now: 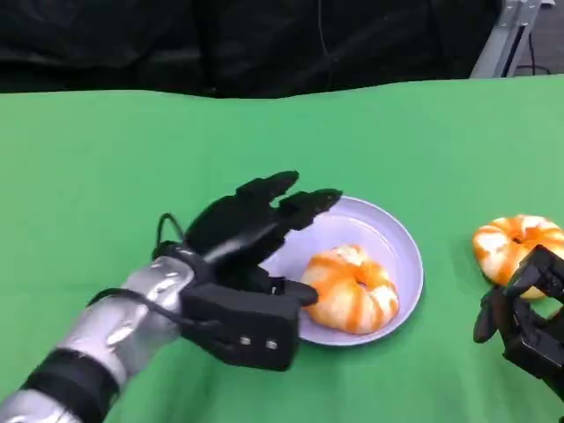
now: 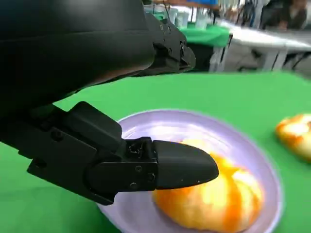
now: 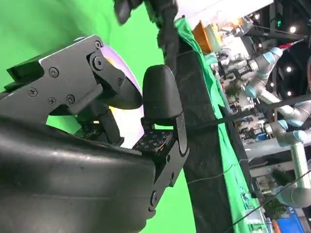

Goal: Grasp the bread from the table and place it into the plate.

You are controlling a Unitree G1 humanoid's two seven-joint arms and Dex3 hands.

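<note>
While the left robot hand (image 1: 251,264) is seen low over the near-left edge of the plate (image 1: 401,238), its fingers are spread apart and nothing is gripped; the thumb tip is brought close beside the bread (image 1: 350,288), though contact cannot be confirmed. At the near right, the right robot hand (image 1: 526,319) is seen above the green counter (image 1: 88,176), and whether its fingers are closed cannot be told. The orange-and-white swirled bread is found lying inside the pale lavender plate, toward its near side. Just beyond the right robot hand, a second swirled bun (image 1: 515,242) is seen on the counter, apart from the plate. Farther back, a black backdrop (image 1: 220,40) is seen behind the counter's far edge.
</note>
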